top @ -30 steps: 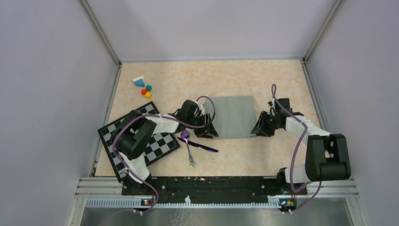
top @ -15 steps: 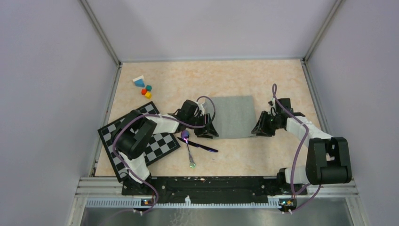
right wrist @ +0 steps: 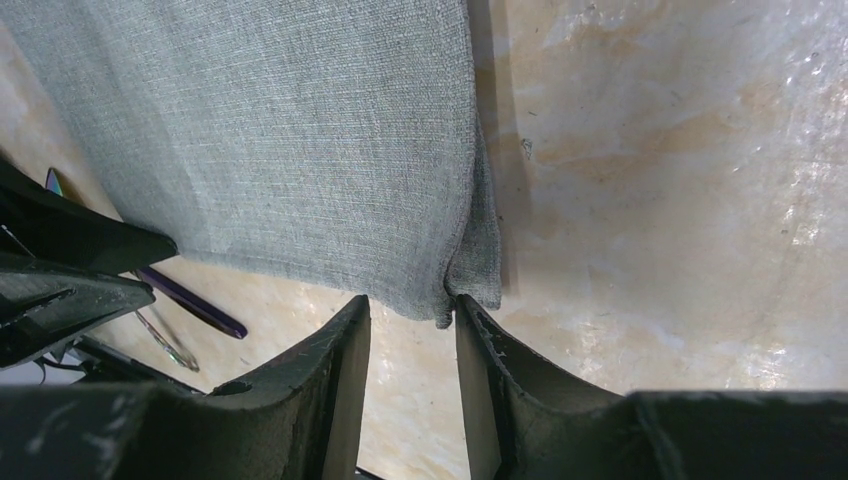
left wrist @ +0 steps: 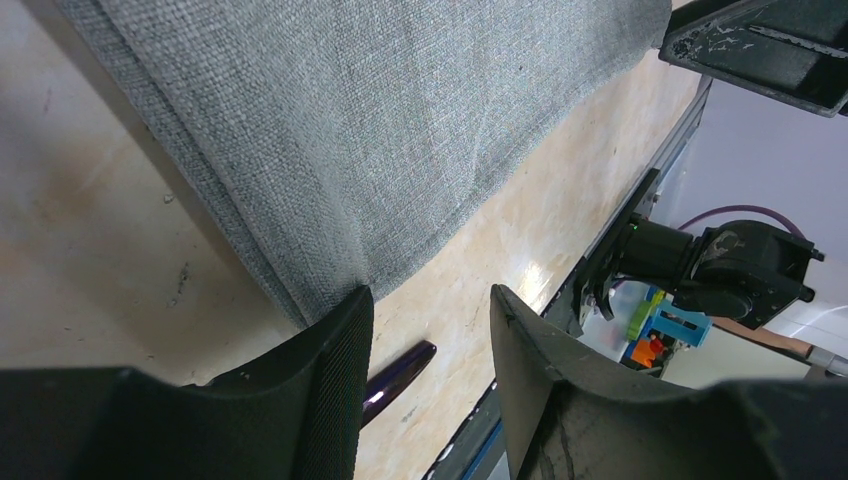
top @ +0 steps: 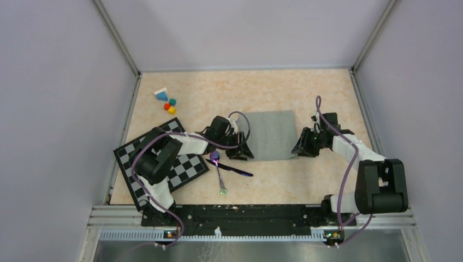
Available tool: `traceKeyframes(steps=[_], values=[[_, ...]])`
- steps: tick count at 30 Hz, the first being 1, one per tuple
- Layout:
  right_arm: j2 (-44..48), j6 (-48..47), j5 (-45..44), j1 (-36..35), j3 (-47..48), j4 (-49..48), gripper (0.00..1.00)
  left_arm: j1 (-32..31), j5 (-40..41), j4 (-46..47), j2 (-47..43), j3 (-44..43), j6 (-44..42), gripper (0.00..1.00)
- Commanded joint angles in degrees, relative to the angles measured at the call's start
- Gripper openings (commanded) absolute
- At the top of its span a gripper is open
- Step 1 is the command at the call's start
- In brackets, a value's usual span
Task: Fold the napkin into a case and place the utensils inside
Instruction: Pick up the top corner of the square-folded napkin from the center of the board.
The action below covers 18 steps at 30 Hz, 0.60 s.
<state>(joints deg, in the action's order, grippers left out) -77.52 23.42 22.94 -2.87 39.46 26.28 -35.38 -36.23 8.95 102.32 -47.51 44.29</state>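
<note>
so, the left gripper stands parted, with bare table showing between its two black fingers; nothing is clamped. the near left corner of the napkin comes down to the tip of one finger, touching or almost touching, i cannot tell which. below that finger the purple tip of the stick pokes out on the table.

the right gripper is likewise spread a little, with pale table visible down the gap. the near right corner of the napkin droops to the mouth of that gap, at the inner edge of one finger, yet the fingers are not pressed on it. along that side edge a second layer of cloth peeks out under the top one.

from above, the napkin lies flat on the table between the two arms, with the left gripper at one near corner and the right gripper at the other. the spoon and the stick lie crossed on the table just on the near side of the left gripper, beside the napkin and outside it. the checkered board sits left of them, partly under the left arm. small coloured blocks are grouped beyond it toward the far left.
</note>
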Motion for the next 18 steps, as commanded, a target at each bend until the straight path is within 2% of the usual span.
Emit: traceKeyframes(steps=[1,10,18], values=[[0.03,-1.18,-0.07,-0.25,1.7,-2.63,0.37,-0.51,1.46,1.13,1.77,1.17,-0.52,0.53],[-0.68,-2.56,-0.58,-0.29,2.54,-2.92,0.4,-0.58,1.49,1.24,2.08,1.26,-0.28,0.53],[1.78,-1.46,2.89,-0.54,1.05,-2.82,0.32,-0.58,1.6,1.18,2.25,1.06,-0.25,0.53]])
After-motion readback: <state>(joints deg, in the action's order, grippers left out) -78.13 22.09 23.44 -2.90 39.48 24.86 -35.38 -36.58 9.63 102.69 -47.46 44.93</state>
